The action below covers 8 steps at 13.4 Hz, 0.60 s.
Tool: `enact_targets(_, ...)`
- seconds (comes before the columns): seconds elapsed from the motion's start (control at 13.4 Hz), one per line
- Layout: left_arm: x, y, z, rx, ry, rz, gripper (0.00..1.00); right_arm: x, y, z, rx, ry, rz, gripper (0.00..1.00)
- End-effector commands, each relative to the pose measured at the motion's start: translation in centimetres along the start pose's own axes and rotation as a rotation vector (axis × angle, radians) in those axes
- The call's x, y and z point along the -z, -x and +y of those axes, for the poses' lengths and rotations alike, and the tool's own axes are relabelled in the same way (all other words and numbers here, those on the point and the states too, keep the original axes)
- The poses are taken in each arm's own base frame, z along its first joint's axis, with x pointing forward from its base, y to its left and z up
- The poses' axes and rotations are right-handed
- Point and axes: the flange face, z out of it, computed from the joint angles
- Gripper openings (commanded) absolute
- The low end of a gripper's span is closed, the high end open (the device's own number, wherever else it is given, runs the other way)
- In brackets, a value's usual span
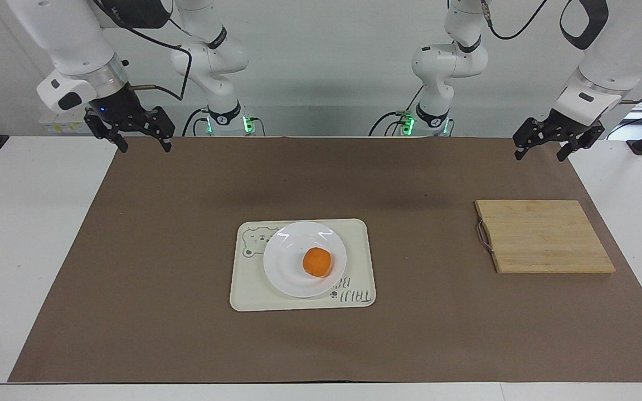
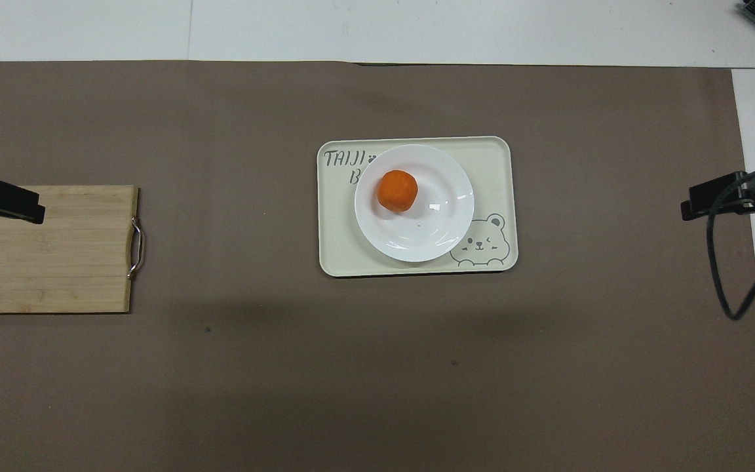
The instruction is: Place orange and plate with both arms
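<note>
The orange (image 1: 317,262) lies on the white plate (image 1: 287,262), and the plate rests on the cream tray (image 1: 248,289) in the middle of the brown mat. In the overhead view the orange (image 2: 398,191) sits on the part of the plate (image 2: 430,229) farther from the robots. My right gripper (image 1: 144,146) is open and empty, raised over the mat's side edge at the right arm's end, well away from the tray. My left gripper (image 1: 541,153) is open and empty, raised over the cutting board at the left arm's end, and waits there.
A wooden cutting board (image 1: 544,236) with a metal handle lies on the mat toward the left arm's end; the left gripper's tip (image 2: 30,208) shows over it from above. The right gripper's tip (image 2: 695,206) shows over the mat's edge.
</note>
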Motion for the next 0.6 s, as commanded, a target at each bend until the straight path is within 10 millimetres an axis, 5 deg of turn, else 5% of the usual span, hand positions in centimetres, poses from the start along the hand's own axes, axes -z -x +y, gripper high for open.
enact_targets(0.0,0.3,0.8,0.0,0.006,-0.001,-0.003,1.0,2.7,1.6,-0.4,0.003,0.013,0.048,1.0)
enact_targets(0.52,0.3,0.8,0.0,0.006,-0.001,-0.003,1.0,-0.2,5.4,4.2,0.015,-0.005,-0.012,1.0)
